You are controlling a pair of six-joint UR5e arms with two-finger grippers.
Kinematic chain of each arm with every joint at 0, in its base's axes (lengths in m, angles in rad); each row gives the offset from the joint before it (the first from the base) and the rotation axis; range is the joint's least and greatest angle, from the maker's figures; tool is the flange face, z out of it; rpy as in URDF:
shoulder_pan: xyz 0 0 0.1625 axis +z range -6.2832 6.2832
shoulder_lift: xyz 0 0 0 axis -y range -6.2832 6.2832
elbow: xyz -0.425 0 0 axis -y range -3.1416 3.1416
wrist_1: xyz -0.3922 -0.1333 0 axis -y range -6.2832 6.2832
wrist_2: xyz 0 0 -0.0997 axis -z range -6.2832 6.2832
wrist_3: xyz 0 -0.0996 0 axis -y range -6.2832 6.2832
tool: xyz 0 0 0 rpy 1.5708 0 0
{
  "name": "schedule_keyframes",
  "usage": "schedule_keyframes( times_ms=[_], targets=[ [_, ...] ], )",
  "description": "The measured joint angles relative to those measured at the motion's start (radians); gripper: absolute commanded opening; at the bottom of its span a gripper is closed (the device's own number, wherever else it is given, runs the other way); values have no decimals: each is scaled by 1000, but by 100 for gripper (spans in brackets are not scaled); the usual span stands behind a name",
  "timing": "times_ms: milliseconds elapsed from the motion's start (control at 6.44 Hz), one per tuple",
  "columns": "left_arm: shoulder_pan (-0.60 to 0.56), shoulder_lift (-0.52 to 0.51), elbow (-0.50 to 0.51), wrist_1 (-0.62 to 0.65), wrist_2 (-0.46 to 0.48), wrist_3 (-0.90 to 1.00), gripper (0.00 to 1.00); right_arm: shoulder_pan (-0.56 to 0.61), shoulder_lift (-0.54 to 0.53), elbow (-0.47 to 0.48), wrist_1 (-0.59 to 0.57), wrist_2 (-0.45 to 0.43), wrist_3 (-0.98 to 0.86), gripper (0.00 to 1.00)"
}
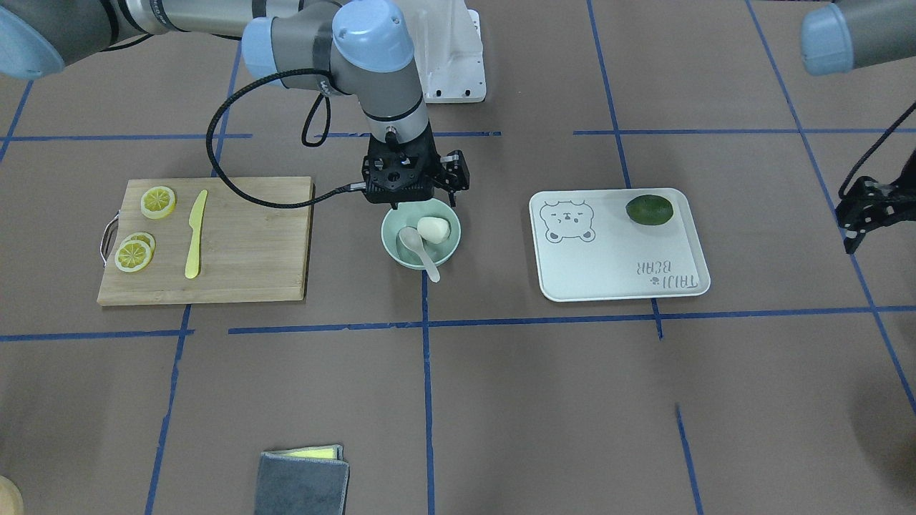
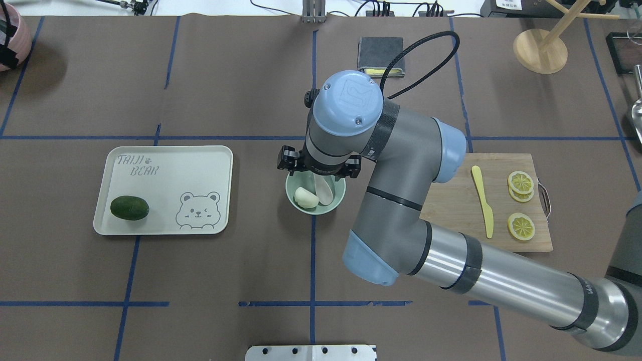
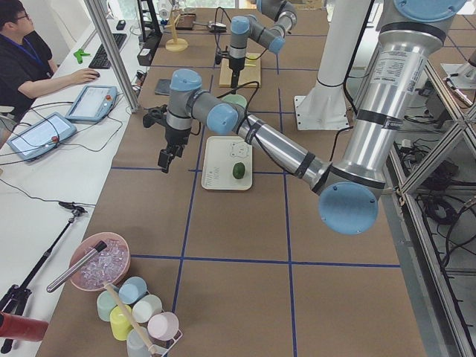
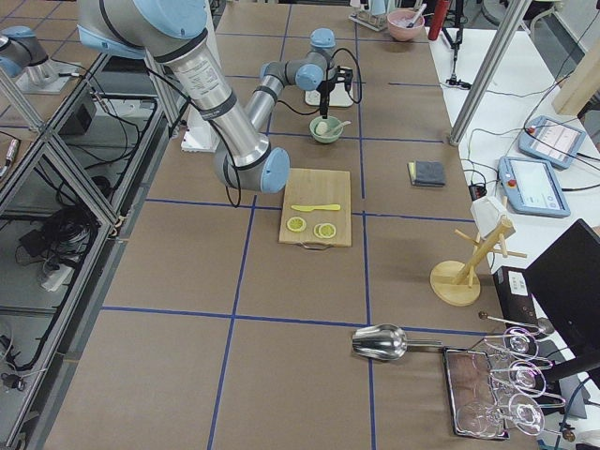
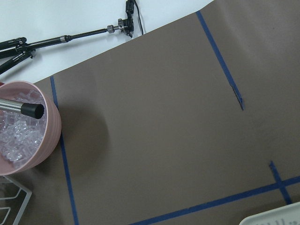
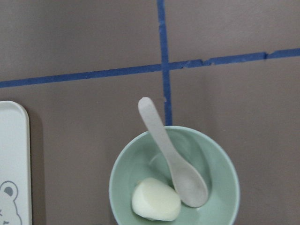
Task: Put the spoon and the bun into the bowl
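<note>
bowl (image 1: 401, 252) mid-frame on worktop (image 1: 501, 400) | bun (image 1: 434, 228), spoon (image 1: 419, 249) inside, handle propped on rim: likely done | right end effector (image 1: 409, 194) above bowl, open | left end effector (image 1: 855, 232) parked right edge, likewise

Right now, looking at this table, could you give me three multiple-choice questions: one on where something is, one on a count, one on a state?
1. How many yellow lemon slices lie on the rectangular wooden cutting board?
A. one
B. three
C. five

2. Where is the dark green oval lime?
A. on that board
B. on the pale rectangular tray with the bear drawing
C. on the floor

3. The small round white bun is:
A. lifted in mid-air
B. resting inside the round mint-green bowl beside the pale grey-white plastic spoon
C. cut in half

Answers:
1 B, two overlapping slices plus one apart.
2 B, it sits in the tray's corner.
3 B, it lies whole in the bowl next to the spoon's scoop.
</note>
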Motion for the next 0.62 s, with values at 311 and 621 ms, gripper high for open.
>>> schedule_keyframes(
  times_ms=[311, 621],
  targets=[
    [-80, 43, 72, -1, -119, 111, 100, 169, -119, 146, -127, 108, -197, 100],
    [-123, 122, 94, -11, -205, 170, 100, 417, -301, 204, -144, 285, -487, 100]
  ],
)
